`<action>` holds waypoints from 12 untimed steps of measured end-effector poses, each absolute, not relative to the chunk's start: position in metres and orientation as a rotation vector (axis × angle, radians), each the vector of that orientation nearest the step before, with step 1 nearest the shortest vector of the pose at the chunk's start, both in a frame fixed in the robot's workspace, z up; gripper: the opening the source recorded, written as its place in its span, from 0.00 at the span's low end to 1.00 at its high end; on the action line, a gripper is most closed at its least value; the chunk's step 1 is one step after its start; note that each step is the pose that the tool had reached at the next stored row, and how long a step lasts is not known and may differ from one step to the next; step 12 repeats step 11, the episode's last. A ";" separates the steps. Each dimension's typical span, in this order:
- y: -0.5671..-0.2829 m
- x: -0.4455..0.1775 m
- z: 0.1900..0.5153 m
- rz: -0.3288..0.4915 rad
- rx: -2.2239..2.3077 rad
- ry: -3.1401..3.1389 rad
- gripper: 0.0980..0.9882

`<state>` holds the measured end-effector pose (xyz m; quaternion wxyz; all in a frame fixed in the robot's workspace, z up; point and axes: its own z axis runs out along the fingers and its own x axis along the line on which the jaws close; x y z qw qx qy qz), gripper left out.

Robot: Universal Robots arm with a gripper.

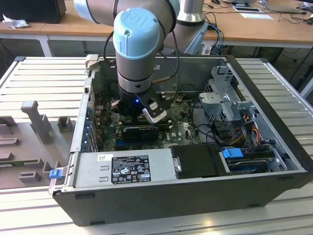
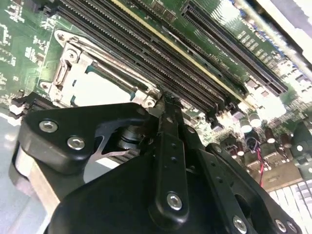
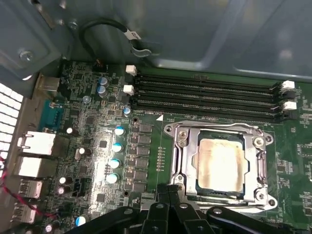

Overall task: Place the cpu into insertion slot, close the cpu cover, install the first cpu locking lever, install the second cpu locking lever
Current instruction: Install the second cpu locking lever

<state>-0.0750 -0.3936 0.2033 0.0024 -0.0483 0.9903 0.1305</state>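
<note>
cpu (image 3: 220, 164) seated in slot (image 3: 183, 168) on motherboard (image 3: 97, 146); cover (image 3: 257, 161) down around it; fingers (image 3: 170, 195) pinched together, empty, tips at slot edge, inside pc case (image 1: 195, 196)

The cpu (image 3: 220, 165), a flat square chip with a pale beige-silver face, lies flat in the slot (image 3: 178, 161) on the green board, beside the long black memory slots. The cover (image 3: 256, 165), a silver frame with a square window, lies closed over it, the chip's face showing through.
</note>
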 end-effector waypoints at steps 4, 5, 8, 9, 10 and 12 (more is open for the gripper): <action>-0.394 -0.075 0.236 0.409 -0.152 3.106 0.01; -0.394 -0.075 0.242 0.410 -0.151 3.108 0.01; -0.394 -0.075 0.251 0.410 -0.151 3.110 0.01; -0.394 -0.075 0.251 0.410 -0.151 3.110 0.01; -0.394 -0.075 0.251 0.410 -0.151 3.110 0.01; -0.394 -0.075 0.252 0.410 -0.151 3.110 0.01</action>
